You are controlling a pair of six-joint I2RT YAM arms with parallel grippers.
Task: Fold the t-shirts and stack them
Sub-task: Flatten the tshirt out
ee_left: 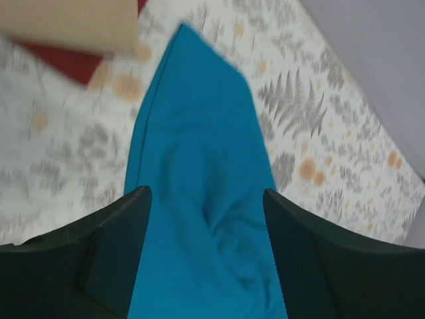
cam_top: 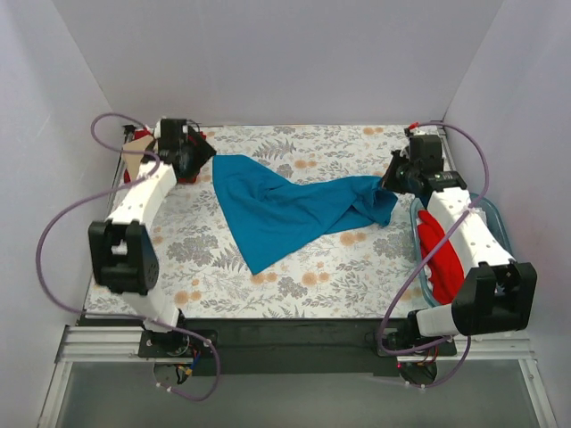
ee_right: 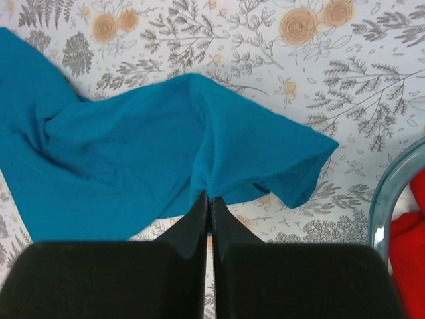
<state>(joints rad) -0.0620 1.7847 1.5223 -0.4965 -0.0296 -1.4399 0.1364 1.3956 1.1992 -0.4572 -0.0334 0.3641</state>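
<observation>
The teal-blue t-shirt [cam_top: 285, 209] lies spread and rumpled across the middle of the floral cloth. My right gripper [cam_top: 389, 181] is shut on its right edge; in the right wrist view the fingertips [ee_right: 210, 197] pinch a fold of the teal-blue t-shirt [ee_right: 133, 159] beside a sleeve. My left gripper [cam_top: 198, 159] hangs open over the shirt's far left corner, with nothing between the spread fingers [ee_left: 126, 226]. A tan-beige t-shirt [ee_left: 73, 23] lies on a red t-shirt [ee_left: 66, 61] at the far left. More red t-shirts [cam_top: 443, 254] fill the tub.
The clear blue-tinted tub [cam_top: 417, 259] stands at the right edge under my right arm; its rim [ee_right: 392, 193] shows in the right wrist view. The floral table cloth [cam_top: 294, 276] covers the table. White walls close three sides.
</observation>
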